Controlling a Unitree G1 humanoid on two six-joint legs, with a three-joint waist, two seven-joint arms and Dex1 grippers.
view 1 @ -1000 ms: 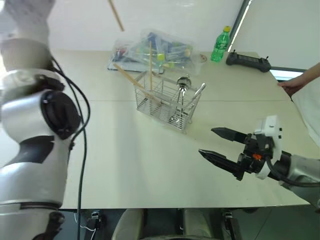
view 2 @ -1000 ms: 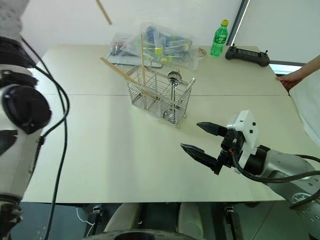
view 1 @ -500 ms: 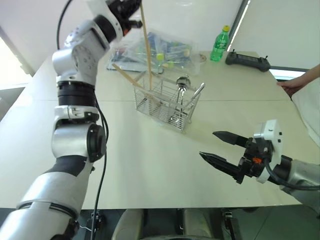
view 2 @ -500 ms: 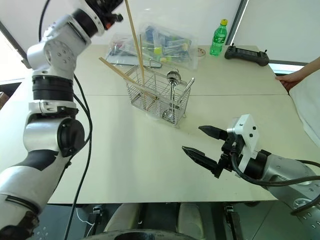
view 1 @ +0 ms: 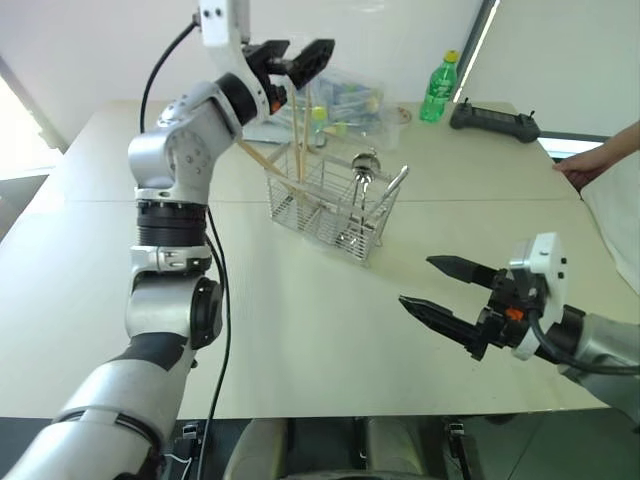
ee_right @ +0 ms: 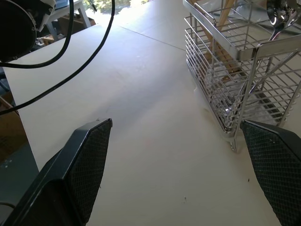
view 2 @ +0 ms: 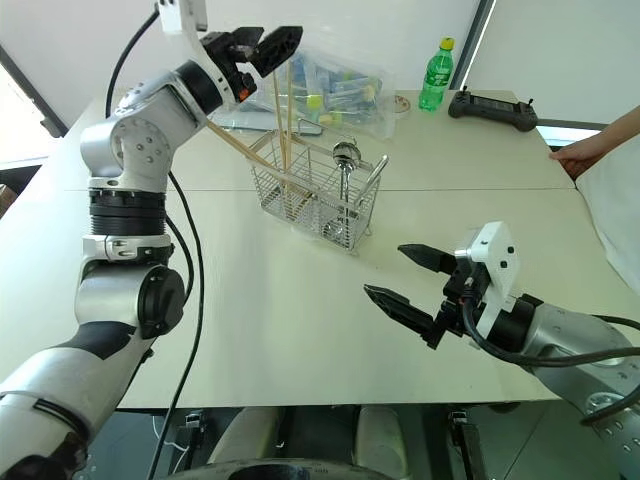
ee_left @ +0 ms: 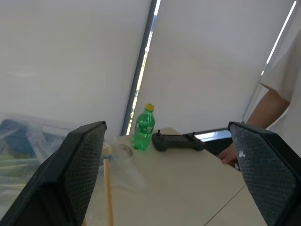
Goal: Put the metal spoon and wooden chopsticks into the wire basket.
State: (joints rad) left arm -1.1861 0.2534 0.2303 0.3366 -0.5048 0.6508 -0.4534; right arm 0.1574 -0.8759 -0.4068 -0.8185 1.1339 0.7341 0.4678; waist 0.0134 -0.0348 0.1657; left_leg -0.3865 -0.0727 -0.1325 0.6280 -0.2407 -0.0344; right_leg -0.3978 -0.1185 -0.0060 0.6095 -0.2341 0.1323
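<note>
i have the left gripper (view 1: 296, 58) raised over the far side of the table (view 1: 260, 330), right above the basket (view 1: 335, 205), and its fingers (ee_left: 84, 165) are spread wide with nothing between them. the tops of two upright chopsticks (view 1: 299, 135) sit just under that gripper, apart from the fingers; one stick tip shows close by one finger in the left wrist view, but not gripped. those two stand nearly straight in the basket's far-left part, and a third stick leans out over the basket's left rim, pointing up and to the left. the spoon (view 1: 361, 195) is in the basket too, standing bowl up toward the right side, beside the raised wire handle.

my right gripper (view 1: 445, 293) hangs low over the near right of the table, well apart from the basket, its fingers wide open and empty, pointing left toward it. the right wrist view has the basket's corner ahead of it.

behind the basket lies a clear bag (view 1: 330, 95) of colourful bits. a green bottle (view 1: 440, 90) and a black controller (view 1: 496, 122) sit at the far right, and a person's hand (view 1: 590, 168) rests on the table's right edge.
</note>
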